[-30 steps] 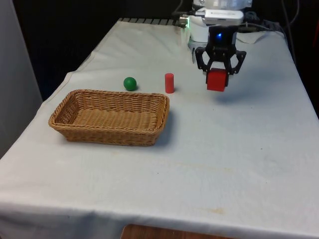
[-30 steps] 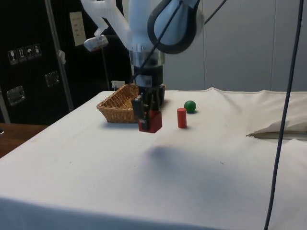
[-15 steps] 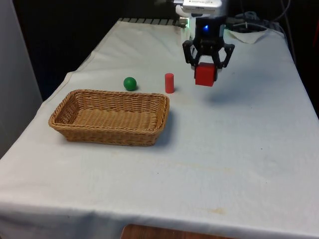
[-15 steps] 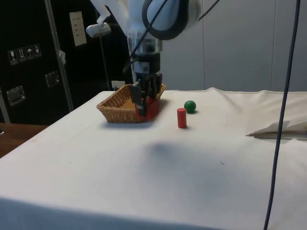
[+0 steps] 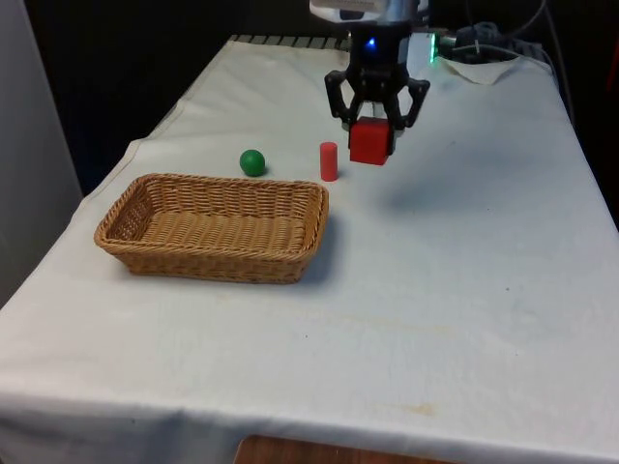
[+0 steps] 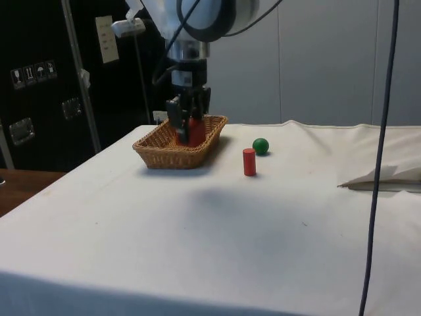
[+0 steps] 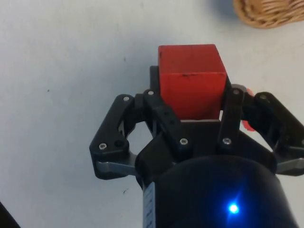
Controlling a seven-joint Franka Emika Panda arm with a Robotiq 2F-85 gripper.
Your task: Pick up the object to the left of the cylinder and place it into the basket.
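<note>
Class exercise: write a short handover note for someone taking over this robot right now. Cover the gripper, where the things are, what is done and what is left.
Gripper: shut on the red block, held in the air above the cloth, beside the red cylinder on the front view's right.
Basket: on the table, nothing in it yet.
Green ball: on the cloth beyond the basket, on the cylinder's other side.
Done: block picked up and lifted.
Left: carry the block over the basket, lower it and let go.

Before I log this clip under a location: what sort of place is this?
Likely a robot lab: a cloth-covered table holds a wicker basket, red cylinder and green ball, while the gripper carries a red cube.
</note>
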